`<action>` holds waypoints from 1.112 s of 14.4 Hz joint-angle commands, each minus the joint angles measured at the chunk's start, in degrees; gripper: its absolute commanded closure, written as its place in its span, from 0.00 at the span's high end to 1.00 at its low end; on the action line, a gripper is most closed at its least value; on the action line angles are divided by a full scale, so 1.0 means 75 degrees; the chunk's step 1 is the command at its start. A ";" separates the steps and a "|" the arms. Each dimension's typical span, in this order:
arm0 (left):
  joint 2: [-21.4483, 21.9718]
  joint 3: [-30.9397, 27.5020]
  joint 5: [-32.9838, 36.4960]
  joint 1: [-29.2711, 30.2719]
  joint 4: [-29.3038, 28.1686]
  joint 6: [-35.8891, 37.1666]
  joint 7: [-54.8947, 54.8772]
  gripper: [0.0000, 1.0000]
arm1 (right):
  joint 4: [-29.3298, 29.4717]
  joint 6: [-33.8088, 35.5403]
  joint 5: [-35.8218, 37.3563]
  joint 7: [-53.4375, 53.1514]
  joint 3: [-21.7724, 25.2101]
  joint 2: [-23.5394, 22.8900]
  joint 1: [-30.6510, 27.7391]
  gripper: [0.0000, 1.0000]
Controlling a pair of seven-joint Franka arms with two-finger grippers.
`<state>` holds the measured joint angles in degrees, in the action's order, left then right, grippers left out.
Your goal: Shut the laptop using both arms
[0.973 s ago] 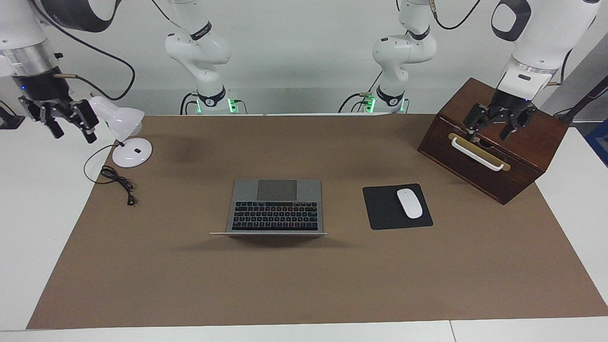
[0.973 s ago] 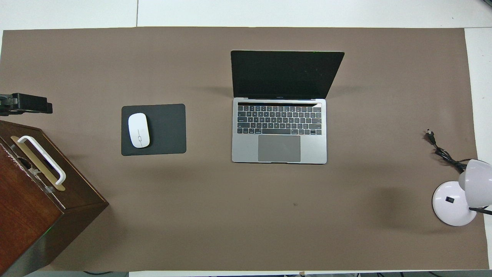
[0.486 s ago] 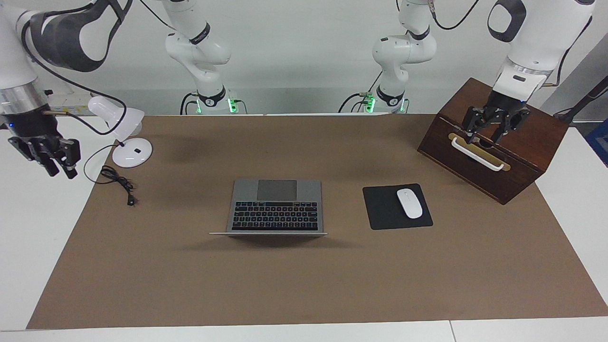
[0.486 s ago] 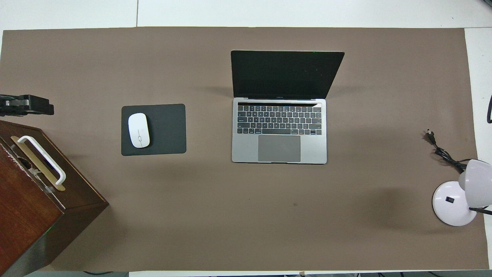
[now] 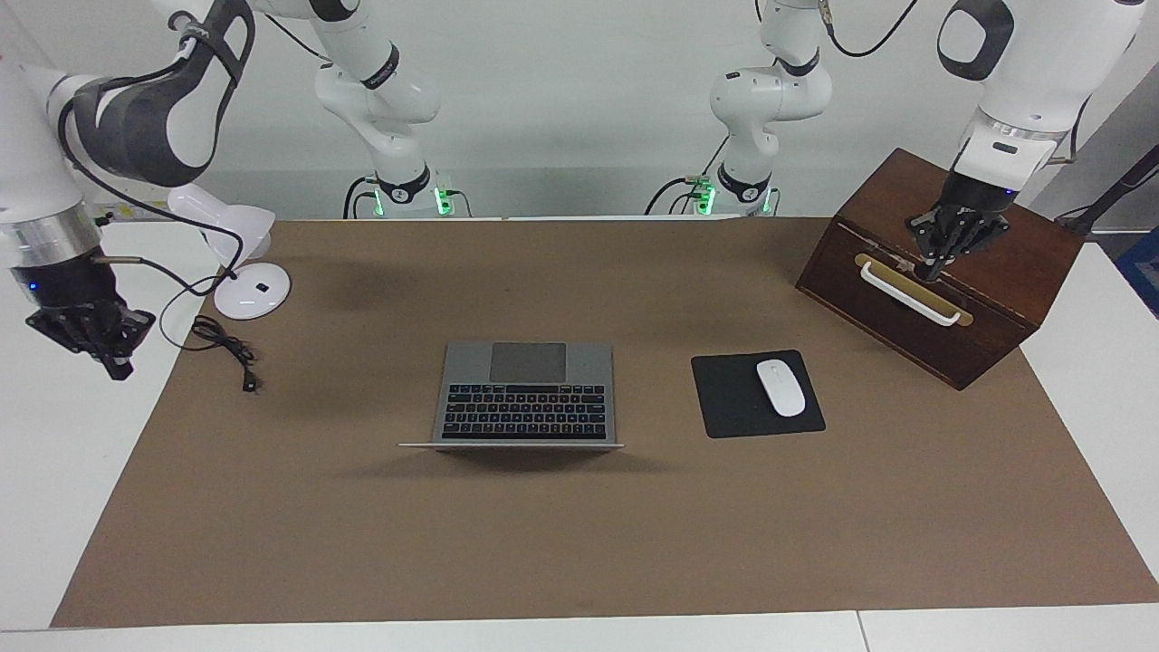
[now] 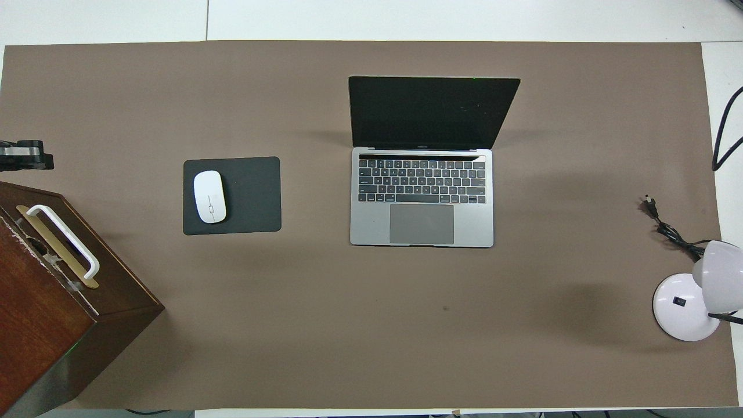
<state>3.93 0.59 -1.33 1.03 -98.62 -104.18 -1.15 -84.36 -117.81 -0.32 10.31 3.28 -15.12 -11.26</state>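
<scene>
The silver-grey laptop (image 5: 525,398) stands open in the middle of the brown mat, with its black screen upright in the overhead view (image 6: 432,113). My left gripper (image 5: 933,267) hangs over the wooden box close to its white handle, fingers drawn together, holding nothing. Only its tip shows at the edge of the overhead view (image 6: 23,158). My right gripper (image 5: 113,362) hangs over the white table just off the mat at the right arm's end, fingers together and empty. It is out of the overhead view. Both grippers are well away from the laptop.
A black mouse pad (image 5: 724,398) with a white mouse (image 5: 780,388) lies beside the laptop toward the left arm's end. A dark wooden box (image 5: 996,299) with a white handle (image 5: 908,294) stands there. A white desk lamp (image 5: 244,263) and its black cord (image 5: 226,349) lie toward the right arm's end.
My right gripper has dropped and moved off the lamp toward the mat's edge. My left gripper has shifted slightly over the box. Both grippers' fingers have drawn together. The laptop has not moved.
</scene>
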 commanded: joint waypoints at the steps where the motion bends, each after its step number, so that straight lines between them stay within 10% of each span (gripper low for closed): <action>1: 0.0261 -0.0031 0.0131 0.0003 -0.0397 -0.0196 -0.0023 0.00 | 0.0549 -0.0473 0.0207 0.0137 -0.0050 -0.0654 0.0083 0.00; 10: 0.0308 0.0038 -0.0009 0.0015 -0.0689 -0.0769 -0.0456 0.00 | -0.1150 -0.2337 0.0090 -0.0544 -0.0074 -0.0761 0.0553 0.00; 16: 0.1220 0.0027 -0.0758 -0.1003 -0.2854 -0.3145 -0.0527 0.00 | -0.0800 -0.2585 0.0242 -0.0543 -0.0085 -0.0854 0.0705 0.00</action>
<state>7.56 1.53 -5.03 -4.01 -111.07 -121.57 -4.24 -90.31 -136.37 -0.24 7.30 3.04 -22.20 -6.01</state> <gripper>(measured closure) 0.991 0.991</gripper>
